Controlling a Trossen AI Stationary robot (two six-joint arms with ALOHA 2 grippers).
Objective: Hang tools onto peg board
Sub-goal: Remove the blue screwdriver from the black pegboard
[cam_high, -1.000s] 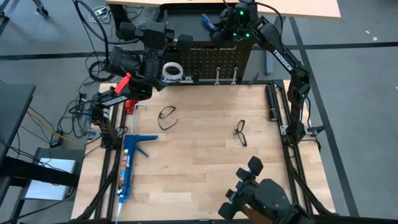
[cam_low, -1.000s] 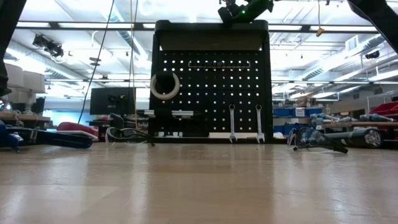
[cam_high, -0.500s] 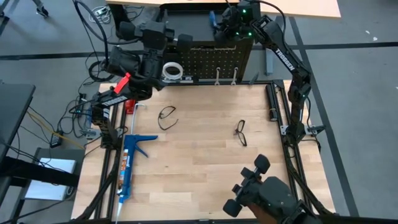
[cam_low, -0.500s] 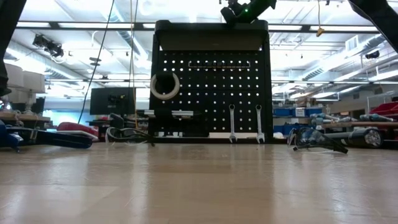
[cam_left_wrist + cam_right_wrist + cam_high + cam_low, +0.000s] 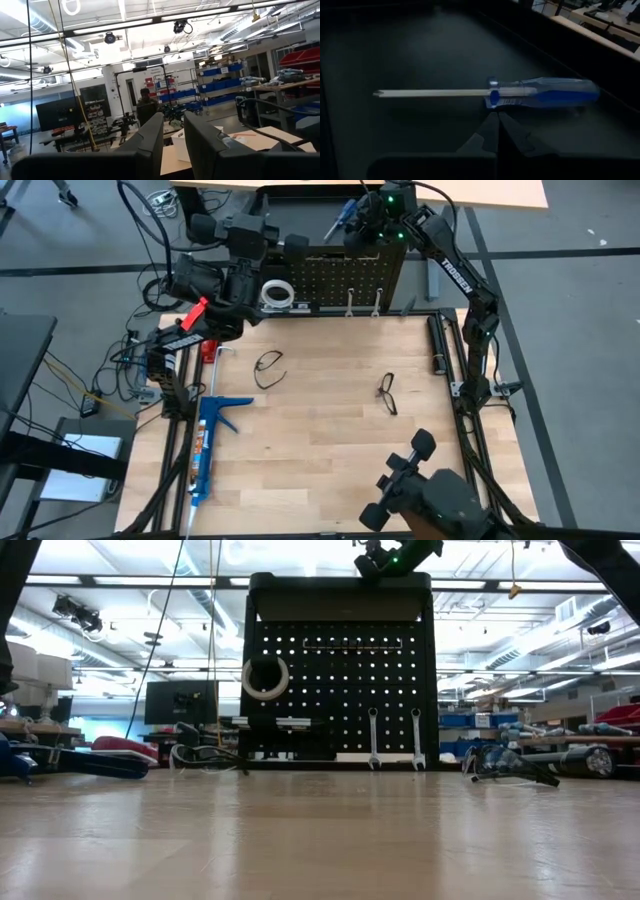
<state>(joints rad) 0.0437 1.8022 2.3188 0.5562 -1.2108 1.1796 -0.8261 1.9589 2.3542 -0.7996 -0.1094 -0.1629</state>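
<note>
Evidently the right pincer was shut empty near the screwdriver behind the peg board; it needed reopening around the handle first.

Overhead and table-level views, both on the peg board; two wrist close-ups.
</note>
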